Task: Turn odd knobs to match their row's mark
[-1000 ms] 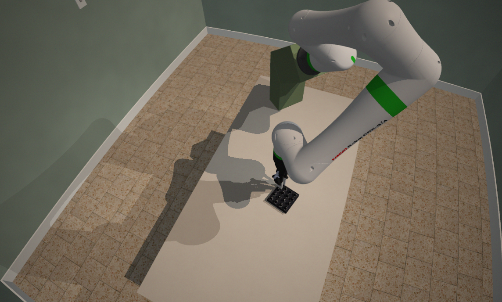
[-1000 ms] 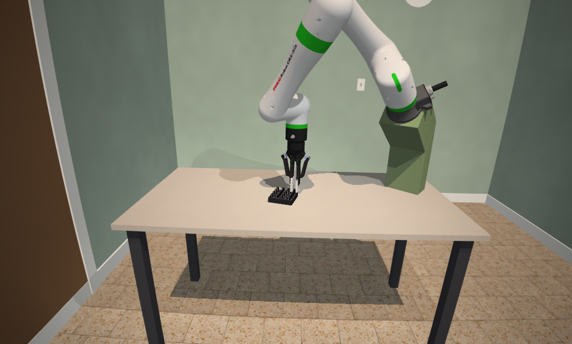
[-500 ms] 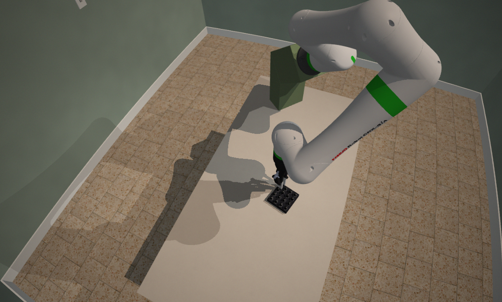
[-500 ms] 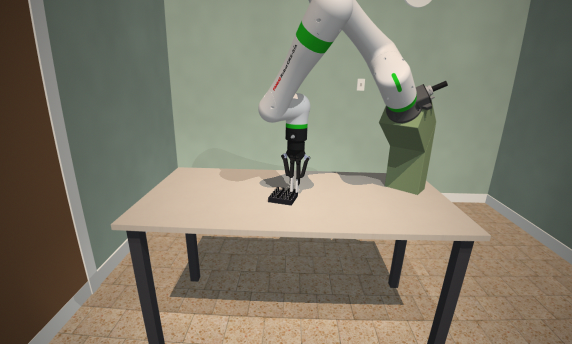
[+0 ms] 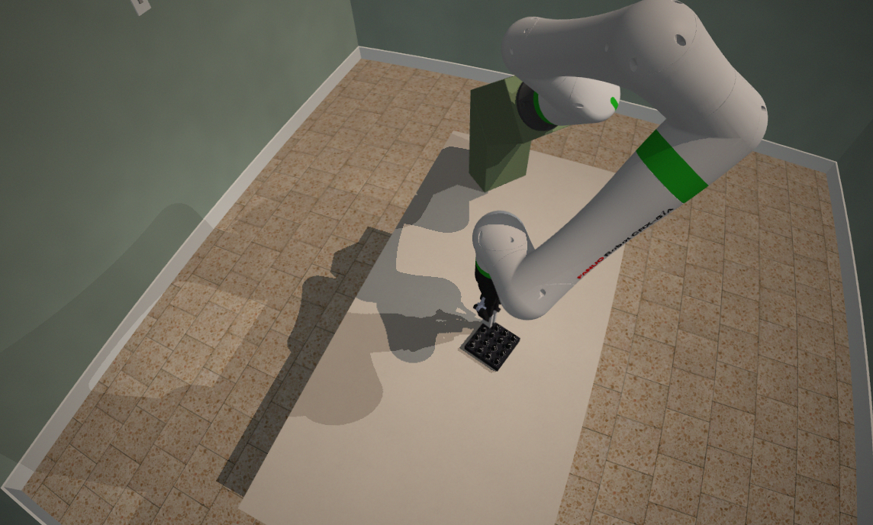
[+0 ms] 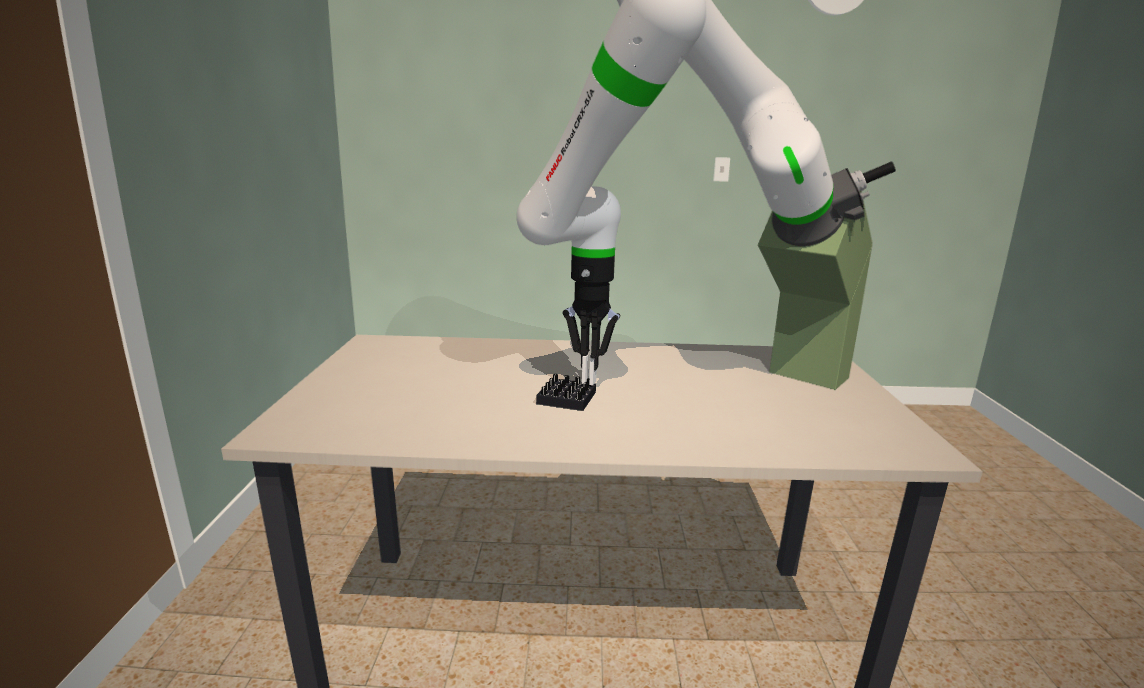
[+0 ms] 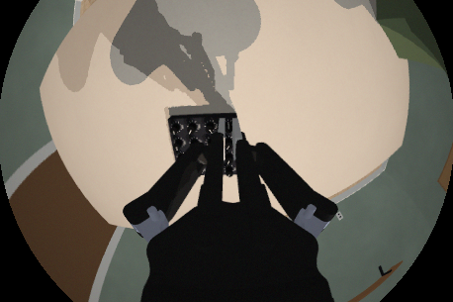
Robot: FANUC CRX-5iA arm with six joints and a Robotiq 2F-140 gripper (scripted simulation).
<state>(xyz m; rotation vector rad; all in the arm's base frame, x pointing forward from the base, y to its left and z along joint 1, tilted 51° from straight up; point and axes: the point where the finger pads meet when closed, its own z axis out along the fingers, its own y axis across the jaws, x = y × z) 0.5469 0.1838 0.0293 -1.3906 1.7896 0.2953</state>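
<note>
The black knob box [image 5: 491, 347] stands on the beige table, with its knobs too small to read their lines or names. It also shows in the exterior view [image 6: 566, 393] and in the wrist view [image 7: 201, 139]. My gripper [image 5: 488, 318] points straight down over the box's corner nearest the arm's base. In the exterior view the gripper [image 6: 589, 378] reaches down among the knobs at the box's right rear corner. In the wrist view the fingers stand close together around a knob in the box's right-hand column. The fingers hide part of the box.
The green pedestal [image 6: 818, 299] of the arm stands at the table's far end. The arm's forearm [image 5: 596, 260] hangs over the table beside the box. A table edge runs in front of the box in the exterior view.
</note>
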